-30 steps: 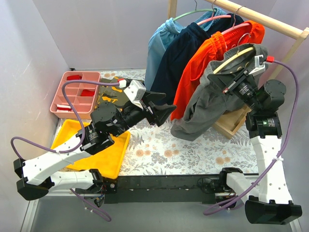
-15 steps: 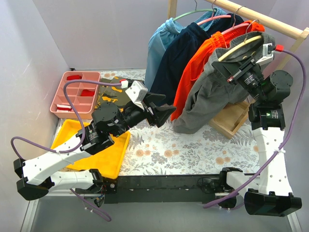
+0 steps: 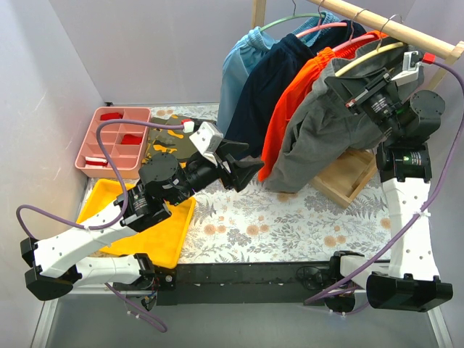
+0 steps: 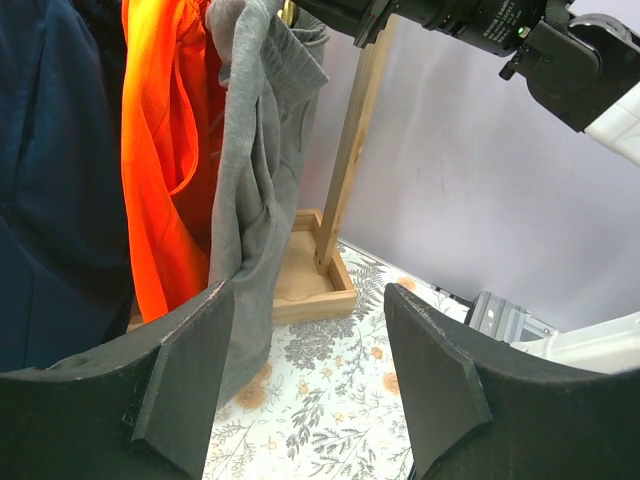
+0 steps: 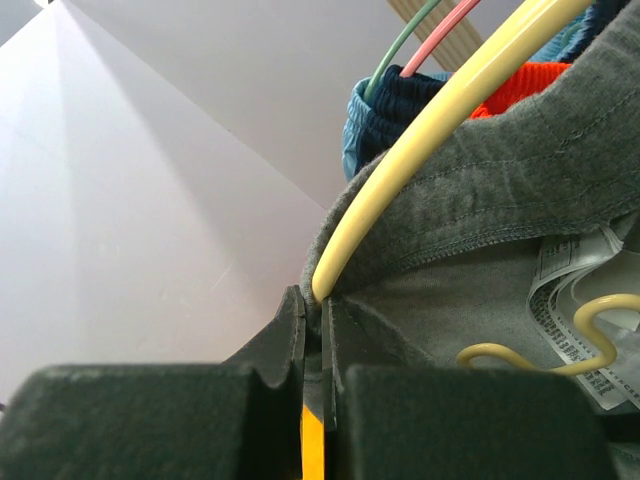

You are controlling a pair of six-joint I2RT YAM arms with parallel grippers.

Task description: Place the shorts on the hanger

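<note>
Right gripper (image 3: pixel 346 85): jaws closed, pinching one end of the hanger (image 3: pixel 371 55) together with waistband fabric of the shorts (image 3: pixel 319 138). Left gripper (image 3: pixel 246 168): jaws partly parted, holding nothing, poised over the table (image 3: pixel 275 221) and facing the garments.

The shorts are draped on the hanger just below the rail (image 3: pixel 395 27), beside orange shorts (image 3: pixel 290 109). Their long axis runs downward, waistband up and legs toward the table. The hanger's arm slopes up from the closed jaws toward the rail.

Only the right wrist view shows the wavy lower bar (image 5: pixel 560 335) and a label (image 5: pixel 570 270) inside the waistband. The left wrist view shows the post (image 4: pixel 350 150) and wooden base (image 4: pixel 300 285) behind the shorts, whose lower edge is hidden there by a finger. Whether the hook sits over the rail cannot be made out.
</note>
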